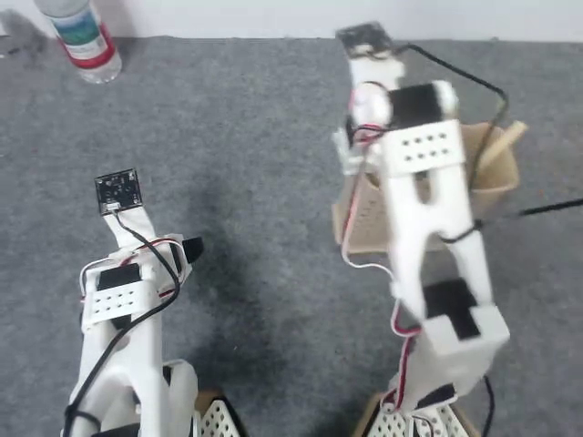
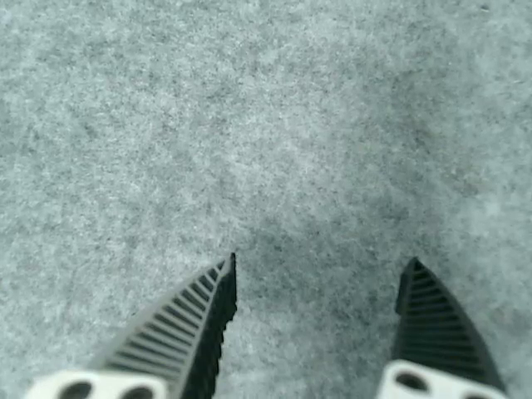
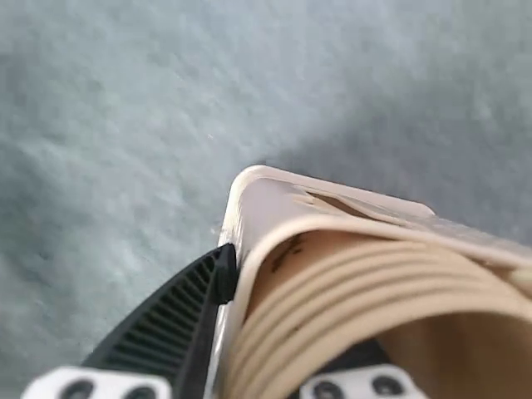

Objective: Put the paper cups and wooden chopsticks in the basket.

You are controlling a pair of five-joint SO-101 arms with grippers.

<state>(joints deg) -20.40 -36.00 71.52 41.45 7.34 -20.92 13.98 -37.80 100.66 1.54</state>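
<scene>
Right hand (image 3: 283, 324) release is the main hazard at this stage. Its load is the tan perforated box-shaped basket, held by the wall at one corner, with a stack of brown paper cups with ribbed rims (image 3: 374, 307) already inside. If the jaws part there, the basket is let go, with the stack still inside it. Lowering the arm here could also press the light basket against the grey felt-covered desk. In the high view a light wooden chopstick (image 1: 504, 143) leans out over the far rim (already inside, as far as can be judged). A dropped basket could shake it out.

Hand status: the right hand's jaws stand almost closed with the wall of the basket between them. One finger lies along the outside of the basket; the other is mostly hidden under the rims. The grip appears to be a pinch on one side only, so the basket could pivot. Left hand (image 2: 322, 274) hangs low over bare desk, jaws wide apart, holding and touching nothing, well apart from the basket.
</scene>
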